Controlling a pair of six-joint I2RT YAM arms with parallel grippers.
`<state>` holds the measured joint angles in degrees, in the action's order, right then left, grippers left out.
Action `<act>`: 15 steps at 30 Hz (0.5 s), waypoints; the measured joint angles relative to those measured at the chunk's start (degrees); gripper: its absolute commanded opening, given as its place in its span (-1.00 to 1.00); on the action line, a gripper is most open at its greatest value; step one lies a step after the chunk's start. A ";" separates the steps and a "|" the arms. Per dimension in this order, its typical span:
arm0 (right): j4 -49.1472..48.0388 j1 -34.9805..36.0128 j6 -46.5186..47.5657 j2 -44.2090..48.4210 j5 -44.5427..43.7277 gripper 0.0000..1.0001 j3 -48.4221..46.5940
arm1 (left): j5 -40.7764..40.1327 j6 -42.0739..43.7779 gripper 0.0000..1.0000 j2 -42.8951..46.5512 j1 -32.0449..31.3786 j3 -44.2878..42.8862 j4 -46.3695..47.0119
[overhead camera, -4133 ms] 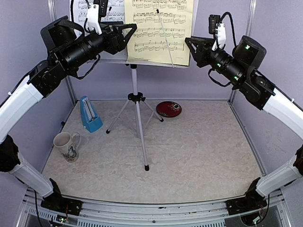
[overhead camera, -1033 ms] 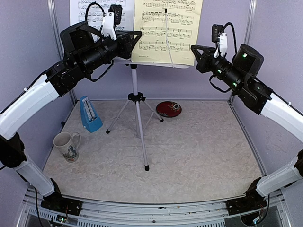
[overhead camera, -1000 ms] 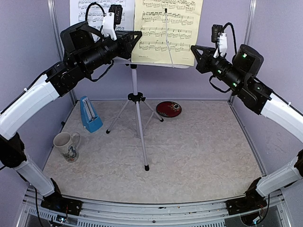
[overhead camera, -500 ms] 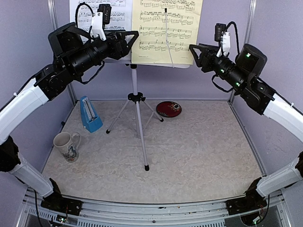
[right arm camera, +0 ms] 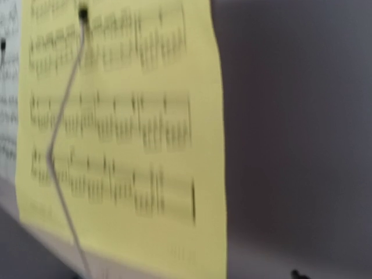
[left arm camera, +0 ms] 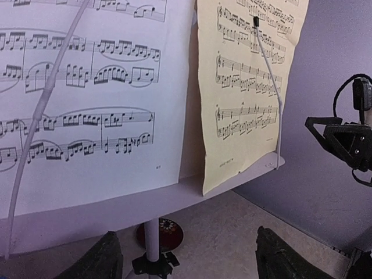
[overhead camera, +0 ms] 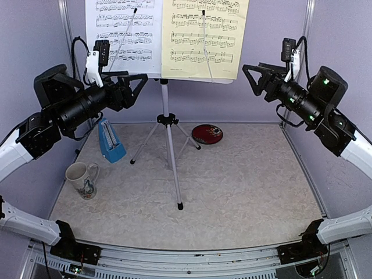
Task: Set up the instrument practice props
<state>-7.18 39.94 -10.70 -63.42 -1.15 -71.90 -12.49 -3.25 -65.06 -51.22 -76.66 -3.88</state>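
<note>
- Your left gripper (overhead camera: 138, 89) hangs in the air just left of the music stand (overhead camera: 165, 99), below the white sheet (overhead camera: 107, 35). Its jaws stand apart and hold nothing. In the left wrist view you can see its fingers (left arm camera: 99, 264) at the two bottom corners, wide of each other.
- Your right gripper (overhead camera: 250, 80) hangs just right of the yellow sheet (overhead camera: 189, 35), clear of it, with its jaws spread and nothing between them.
- The music stand is upright on its silver tripod, around the middle of the table (overhead camera: 244, 180) and toward the far edge.
- The two sheets rest side by side on the stand's ledge, white on the left and yellow on the right. A thin wire arm (overhead camera: 207, 49) lies across each one.
- The blue metronome (overhead camera: 110, 141) stands upright near the far left corner of the table, left of the tripod legs and apart from them.
- The patterned mug (overhead camera: 81, 177) stands by the left edge, nearer you than the metronome.
- The red plate (overhead camera: 207, 134) lies by the far edge, just right of the tripod.
</note>
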 measured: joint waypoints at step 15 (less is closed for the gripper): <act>-2.60 0.66 -15.93 2.12 9.14 0.48 27.63 | -2.95 -16.41 0.24 5.62 2.51 30.58 -0.26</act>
<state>-9.78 40.60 -26.63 -61.30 7.99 -44.27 -15.44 -19.66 -59.44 -48.71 -46.09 -4.14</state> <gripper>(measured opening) 0.745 0.682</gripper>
